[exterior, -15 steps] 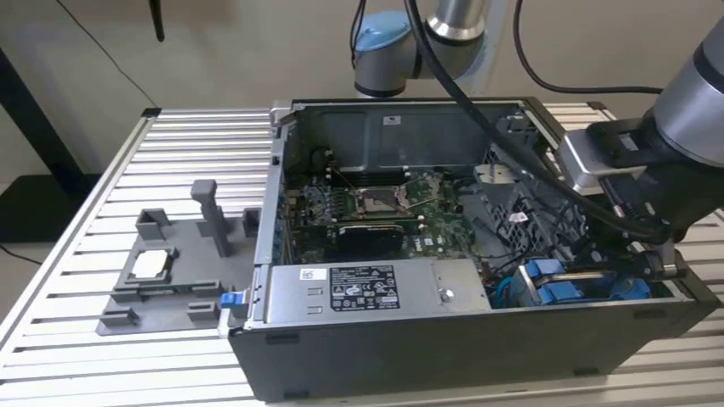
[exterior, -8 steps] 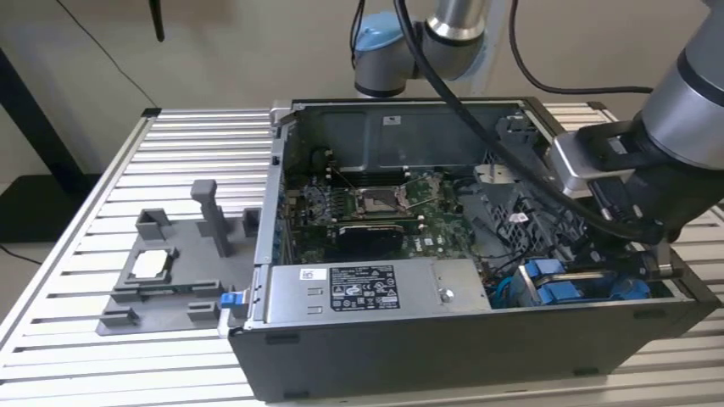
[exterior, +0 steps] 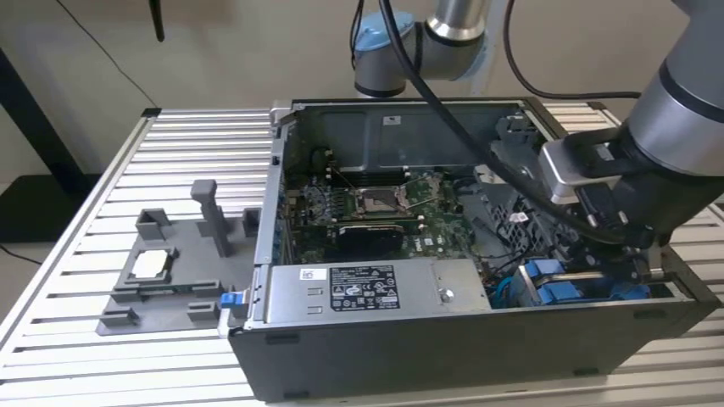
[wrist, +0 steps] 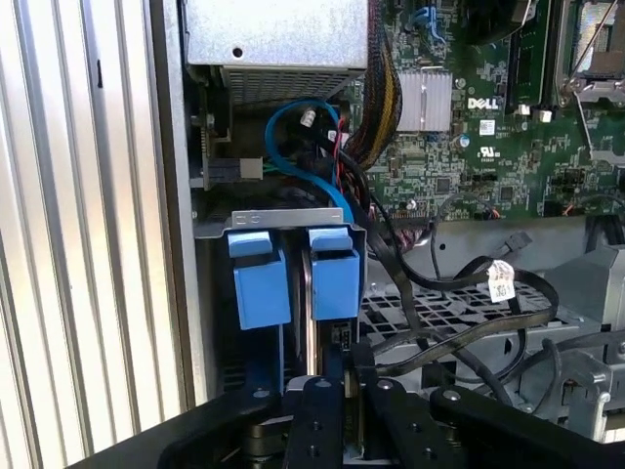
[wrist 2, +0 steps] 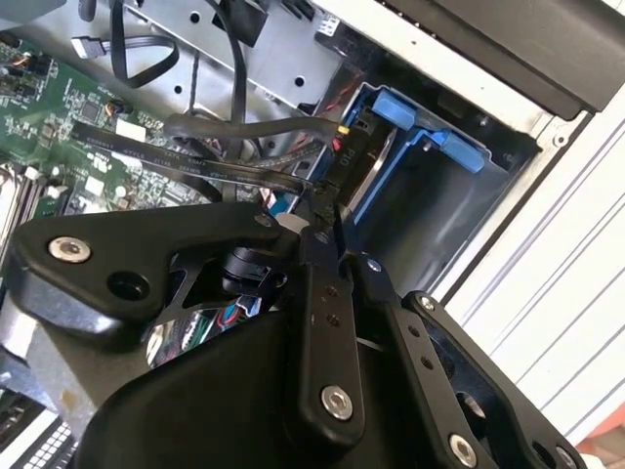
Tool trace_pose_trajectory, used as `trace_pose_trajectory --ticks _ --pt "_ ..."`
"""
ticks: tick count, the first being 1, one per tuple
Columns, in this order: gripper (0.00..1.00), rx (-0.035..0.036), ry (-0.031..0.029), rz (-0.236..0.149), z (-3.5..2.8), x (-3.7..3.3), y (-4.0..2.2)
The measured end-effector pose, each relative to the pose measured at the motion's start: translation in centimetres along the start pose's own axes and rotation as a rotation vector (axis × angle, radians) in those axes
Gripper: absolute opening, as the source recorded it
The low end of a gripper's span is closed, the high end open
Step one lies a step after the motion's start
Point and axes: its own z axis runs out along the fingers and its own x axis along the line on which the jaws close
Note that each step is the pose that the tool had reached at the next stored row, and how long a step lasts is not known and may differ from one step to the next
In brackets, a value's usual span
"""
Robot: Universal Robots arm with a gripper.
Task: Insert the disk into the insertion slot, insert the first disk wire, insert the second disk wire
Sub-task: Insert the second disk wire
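Note:
The disk [wrist 2: 379, 161], silver in its blue carrier frame [wrist 2: 415, 115], sits inside the insertion slot [wrist 2: 459, 200], the dark grey bay at the case's front corner. In the second wrist view my gripper [wrist 2: 318, 210] is shut on the black connector [wrist 2: 338, 156] of a disk wire [wrist 2: 234, 171] and holds it against the disk's end. In the first wrist view the carrier's blue tabs [wrist: 334, 276] stand just ahead of the gripper [wrist: 332, 386]. In the exterior view the arm's wrist [exterior: 616, 182] reaches down over the blue carrier [exterior: 548, 284] on that view's right.
The open computer case [exterior: 453, 339] holds a green motherboard [exterior: 385, 208] and a power supply [exterior: 362, 288]. Loose black cables [wrist: 459, 288] with a white tag lie beside the bay. A grey fixture [exterior: 169, 271] with a small silver chip stands on the slatted table [exterior: 68, 280].

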Motion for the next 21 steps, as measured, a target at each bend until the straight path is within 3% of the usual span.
trace_pose_trajectory --ticks 2,6,7,13,17,19,21 --pt "0.16 0.0017 0.0041 0.002 0.14 -0.04 0.11" --pt "0.18 0.0027 0.0037 0.006 0.20 -0.05 0.18" --pt "0.24 0.0029 0.0043 0.007 0.07 -0.08 0.17" --pt "0.24 0.0041 0.0052 0.013 -1.35 -0.35 -0.01" --pt "0.24 0.0036 0.0052 0.014 -1.97 -0.47 -0.09" --pt "0.24 -0.0027 0.0066 0.015 -2.03 -0.49 -0.29" --pt "0.24 -0.0158 0.0124 0.016 -2.00 -0.52 -0.62"
